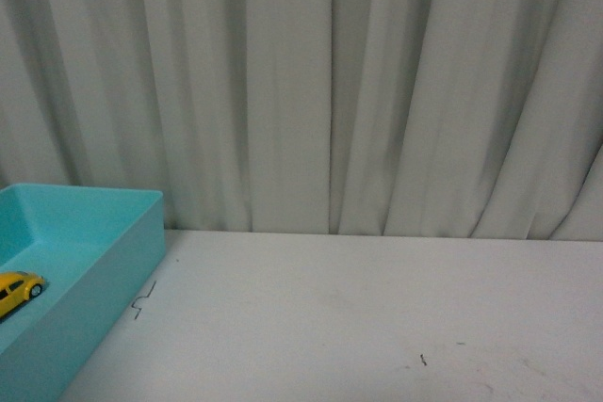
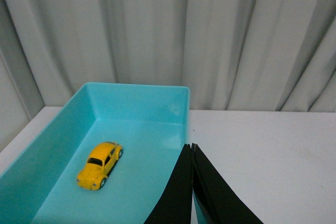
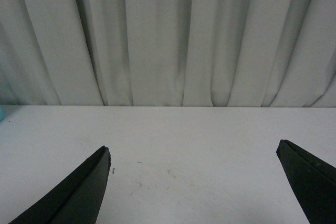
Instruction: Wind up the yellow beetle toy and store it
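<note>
The yellow beetle toy [image 2: 100,164] rests on its wheels on the floor of a turquoise bin [image 2: 173,95]; the front view shows only part of it at the left edge. My left gripper [image 2: 190,147] is shut with nothing in it, its black fingers pressed together over the bin's wall nearest the bare table, apart from the car. My right gripper [image 3: 193,153] is open wide above bare white table, holding nothing. Neither arm appears in the front view.
The turquoise bin [image 1: 104,200] stands at the table's far left. White table [image 1: 377,317] stretches right of it, with small dark marks [image 1: 143,300]. A grey pleated curtain [image 1: 330,82] closes off the back edge.
</note>
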You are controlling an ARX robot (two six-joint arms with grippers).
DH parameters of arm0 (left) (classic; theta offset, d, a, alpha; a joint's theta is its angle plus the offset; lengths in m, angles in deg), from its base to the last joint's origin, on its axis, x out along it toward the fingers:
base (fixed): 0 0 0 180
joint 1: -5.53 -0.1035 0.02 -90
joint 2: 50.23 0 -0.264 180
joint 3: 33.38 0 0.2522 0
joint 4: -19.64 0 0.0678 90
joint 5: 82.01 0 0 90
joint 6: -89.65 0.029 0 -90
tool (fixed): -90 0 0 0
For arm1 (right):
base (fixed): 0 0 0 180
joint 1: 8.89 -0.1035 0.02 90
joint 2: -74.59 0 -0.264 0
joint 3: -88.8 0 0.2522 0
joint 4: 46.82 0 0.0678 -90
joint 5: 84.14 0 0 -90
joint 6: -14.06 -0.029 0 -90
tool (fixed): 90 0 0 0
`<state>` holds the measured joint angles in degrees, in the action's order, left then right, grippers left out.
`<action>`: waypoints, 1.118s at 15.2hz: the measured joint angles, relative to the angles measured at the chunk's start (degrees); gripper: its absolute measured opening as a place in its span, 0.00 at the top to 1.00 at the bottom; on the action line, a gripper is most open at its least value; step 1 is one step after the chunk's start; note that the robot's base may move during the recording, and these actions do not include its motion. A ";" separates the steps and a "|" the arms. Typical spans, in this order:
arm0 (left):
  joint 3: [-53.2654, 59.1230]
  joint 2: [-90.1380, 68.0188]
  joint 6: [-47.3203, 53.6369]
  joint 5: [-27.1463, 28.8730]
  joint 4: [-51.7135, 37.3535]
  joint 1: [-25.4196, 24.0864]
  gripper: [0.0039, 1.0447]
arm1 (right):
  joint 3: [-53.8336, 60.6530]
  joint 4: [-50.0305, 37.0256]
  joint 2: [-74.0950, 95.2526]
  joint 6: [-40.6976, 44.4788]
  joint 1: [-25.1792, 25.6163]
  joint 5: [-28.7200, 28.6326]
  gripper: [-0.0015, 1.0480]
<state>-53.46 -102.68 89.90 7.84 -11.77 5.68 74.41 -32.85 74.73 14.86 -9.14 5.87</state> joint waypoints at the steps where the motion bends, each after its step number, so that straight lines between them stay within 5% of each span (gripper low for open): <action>1: 0.98 2.95 -0.02 0.17 1.53 -0.17 0.99 | 0.00 0.02 0.00 0.00 0.00 0.02 0.06; 3: 3.93 5.44 -0.02 0.17 -0.72 -0.17 0.99 | 0.00 0.00 0.00 0.00 0.00 0.02 0.06; 17: 5.75 33.66 -0.02 0.17 26.25 -0.17 0.99 | 0.00 0.02 0.00 0.00 0.00 0.02 0.06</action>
<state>-47.72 -69.02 89.88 8.02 14.48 5.50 74.41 -32.83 74.73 14.86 -9.14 5.89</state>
